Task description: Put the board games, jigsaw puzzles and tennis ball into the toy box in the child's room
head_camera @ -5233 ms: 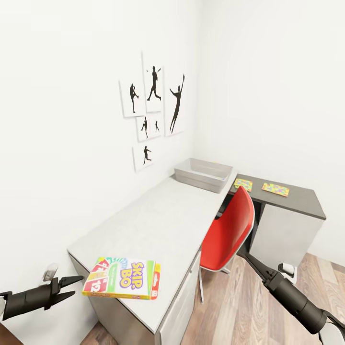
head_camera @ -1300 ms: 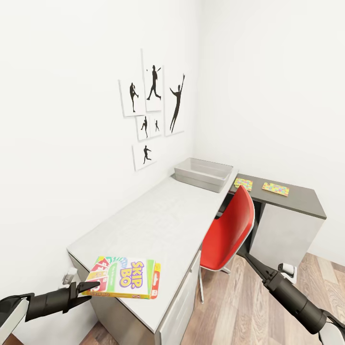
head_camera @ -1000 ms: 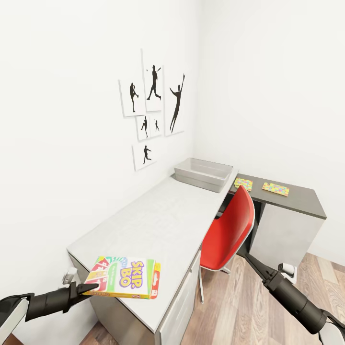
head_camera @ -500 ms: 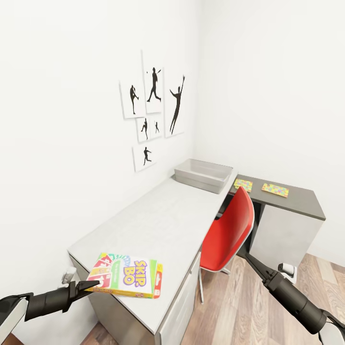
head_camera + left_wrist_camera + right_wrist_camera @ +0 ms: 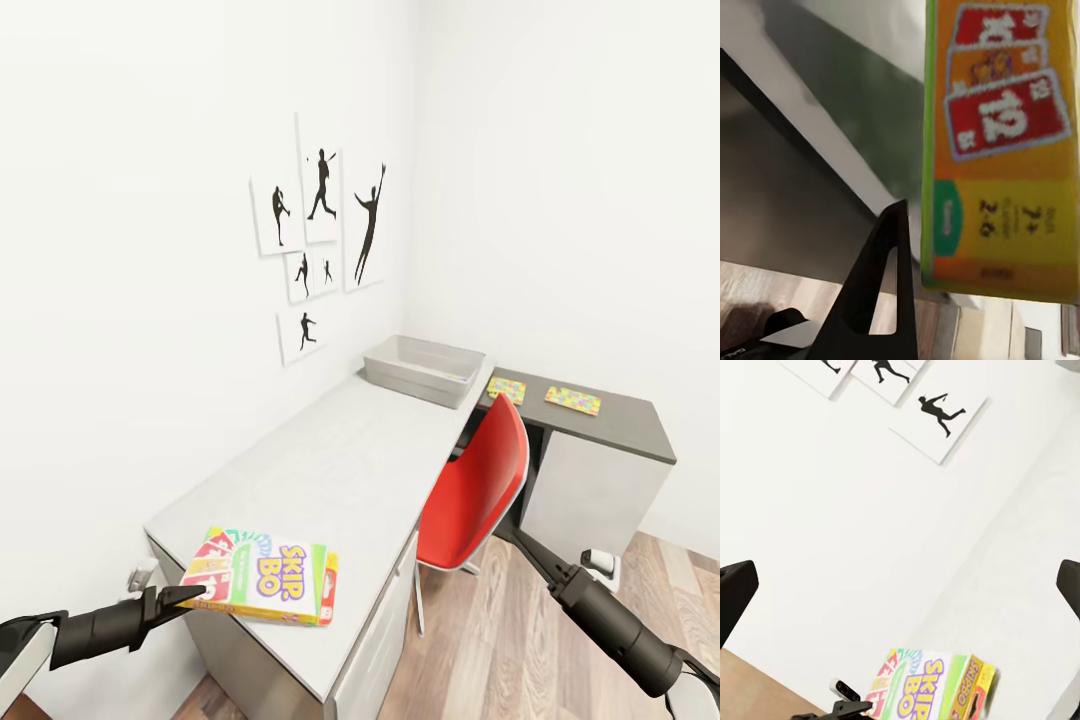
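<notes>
ok so the left gripper (image 5: 190, 596) has clamped onto the Skip-Bo board game (image 5: 262, 587) and tipped it up off the near end of the table (image 5: 330, 470), right gripper (image 5: 527, 545) can't tell, toy box (image 5: 423, 367) next.

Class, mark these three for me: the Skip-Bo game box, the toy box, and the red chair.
Skip-Bo game box (image 5: 262, 586), head view, middle of its printed top face.
toy box (image 5: 412, 380), head view, its near side wall.
red chair (image 5: 478, 487), head view, middle of the backrest.
</notes>
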